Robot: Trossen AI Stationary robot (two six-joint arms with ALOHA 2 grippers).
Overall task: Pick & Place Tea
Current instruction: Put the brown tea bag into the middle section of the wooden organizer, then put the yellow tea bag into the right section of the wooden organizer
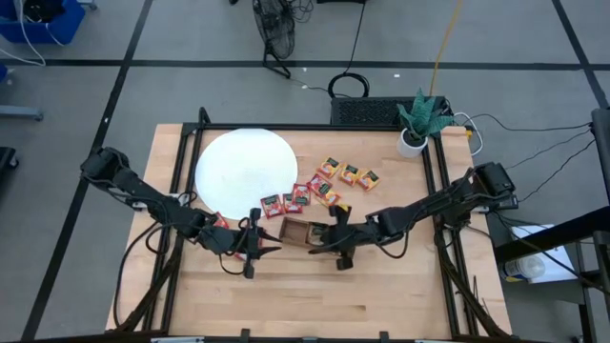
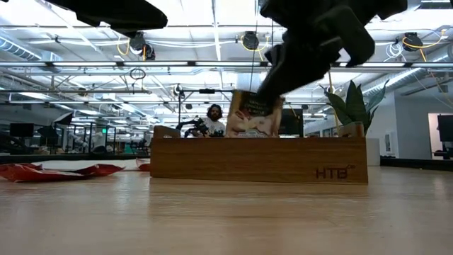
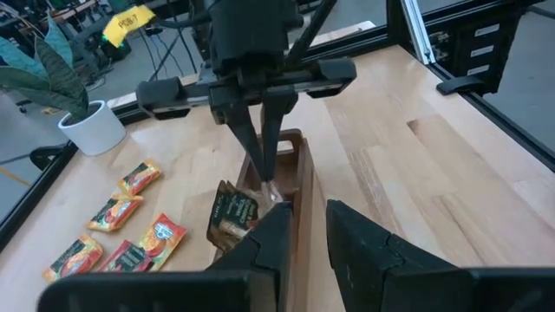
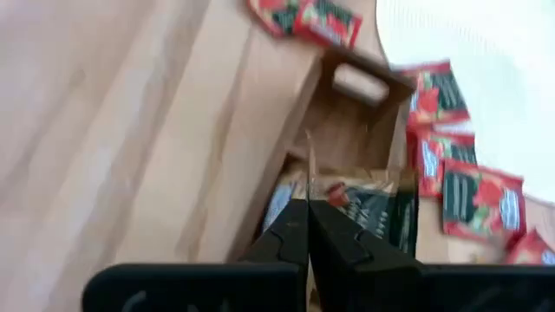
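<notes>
A long brown wooden tray (image 1: 296,232) lies between my two grippers. My right gripper (image 1: 322,242) reaches over it from the table's right and is shut on a dark tea sachet (image 2: 253,113). That sachet stands upright over a tray compartment (image 3: 299,169). My left gripper (image 3: 306,232) is open and hovers just left of the tray, holding nothing. Red sachets (image 1: 297,197) and orange-yellow sachets (image 1: 349,174) lie flat on the table beyond the tray. One red sachet (image 1: 219,221) lies by the left arm. My right gripper pinches the dark sachet by its upper corner (image 3: 267,192) between its two fingertips (image 3: 260,160), which point steeply down from above. The sachet hangs upright and slightly tilted below them. Its lower part (image 3: 230,227) dips into the tray behind the front wall (image 2: 258,161).
A large white disc (image 1: 243,164) lies on the table's far left part. A potted plant (image 1: 416,126) stands at the far right corner. Bare wood lies on the near side of the tray (image 1: 315,295). A person (image 2: 214,119) sits far behind the table.
</notes>
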